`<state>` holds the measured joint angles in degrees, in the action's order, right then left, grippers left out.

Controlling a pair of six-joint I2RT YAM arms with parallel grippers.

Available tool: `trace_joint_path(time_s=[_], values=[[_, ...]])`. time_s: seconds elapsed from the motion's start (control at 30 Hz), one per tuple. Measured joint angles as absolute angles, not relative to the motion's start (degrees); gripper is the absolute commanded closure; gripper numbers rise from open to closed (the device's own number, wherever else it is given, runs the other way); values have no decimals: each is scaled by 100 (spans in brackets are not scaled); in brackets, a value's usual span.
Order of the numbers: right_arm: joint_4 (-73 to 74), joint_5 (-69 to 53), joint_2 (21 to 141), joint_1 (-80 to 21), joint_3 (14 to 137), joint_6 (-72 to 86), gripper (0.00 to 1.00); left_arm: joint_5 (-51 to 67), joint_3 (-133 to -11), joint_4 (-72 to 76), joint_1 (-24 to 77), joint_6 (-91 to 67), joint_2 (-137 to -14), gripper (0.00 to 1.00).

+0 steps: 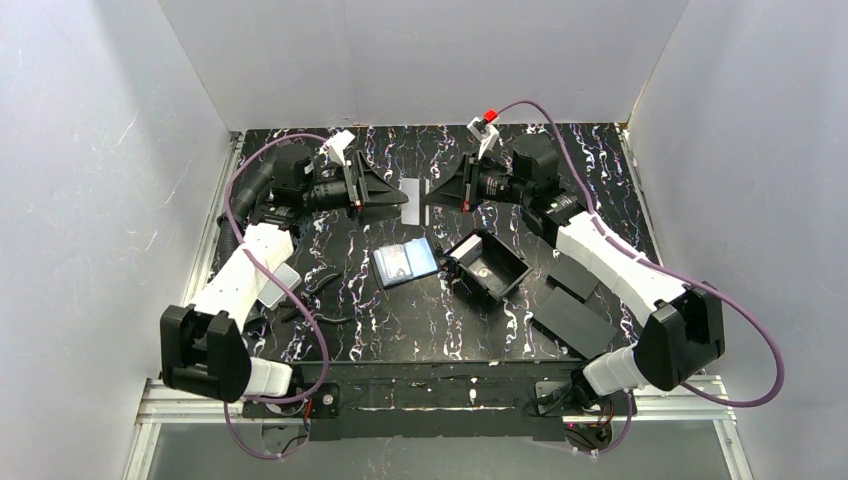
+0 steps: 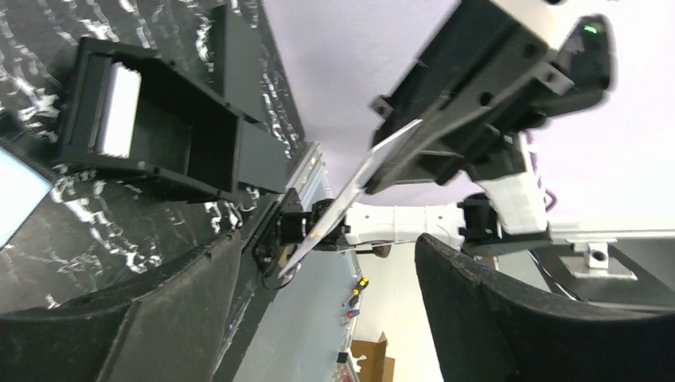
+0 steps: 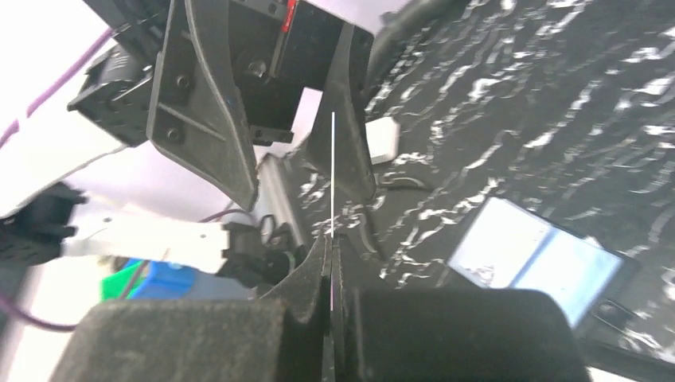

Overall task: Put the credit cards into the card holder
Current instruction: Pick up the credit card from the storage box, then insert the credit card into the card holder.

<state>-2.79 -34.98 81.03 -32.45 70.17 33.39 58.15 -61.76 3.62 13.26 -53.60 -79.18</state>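
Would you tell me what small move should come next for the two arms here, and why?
Probably close the left gripper on the card. The right gripper pinches one end, and the free end stands between the left gripper's open fingers, nearer one of them. The left should hold it before the right lets go.

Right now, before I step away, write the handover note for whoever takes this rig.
Right gripper: shut on a white card, held in the air.
Left gripper: open, fingers either side of that card.
Card holder: lying open, nearer the bases than both grippers; contents unclear.
Done: one card picked up.
Left: probably hand it over, then get it into the holder.
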Motion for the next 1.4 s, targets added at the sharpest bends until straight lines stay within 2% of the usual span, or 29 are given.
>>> trace_joint_path(time_s=[0.07,0.23,0.27,0.3,0.33,0.37,0.4,0.47,0.53,0.6,0.73,0.83,1.0,1.07,1.4], values=[[-805,-3994,8154,-3181,6851,3686,99,5896,-6130,607,1326,-5564,-7730,39],[-2141,-4681,8329,-3107,6576,4622,99,5994,-6018,1247,1326,-5988,-7391,55],[-2388,-4772,8379,-3100,6539,4814,99,6003,-5975,1374,1326,-6058,-7352,61],[-2703,-4866,8444,-3087,6486,5046,99,6007,-5918,1487,1326,-6134,-7319,70],[-3271,-5030,8560,-3081,6375,5564,99,6016,-5822,1629,1326,-6274,-7321,97],[-3430,-5052,8576,-3081,6359,5693,99,6018,-5800,1649,1326,-6320,-7321,100],[-3616,-5094,8595,-3081,6344,5824,83,6012,-5782,1673,1326,-6372,-7323,100],[-3400,-5065,8739,-3055,6379,5787,42,5975,-5754,1778,1323,-6364,-7328,100],[-1785,-4646,8788,-2991,6672,4799,30,5424,-5765,1013,1326,-5944,-7358,100],[-351,-3879,8814,-2877,7008,3811,24,4469,-6060,-395,1323,-5078,-7487,100],[1332,-2783,9255,-2709,7378,2670,10,3374,-6160,-1680,1317,-4265,-8246,100],[1841,-2558,9673,-2832,7605,2349,24,3256,-6145,-1798,1313,-4150,-8593,100],[2010,-2519,10593,-3256,8243,2080,66,3249,-6149,-1715,1356,-4088,-9489,100],[2038,-2502,10805,-3391,8261,2043,76,3247,-6149,-1710,1413,-4091,-9771,100],[2285,-2217,11246,-3527,8281,1855,85,3210,-6208,-1527,1662,-4132,-10145,100]])
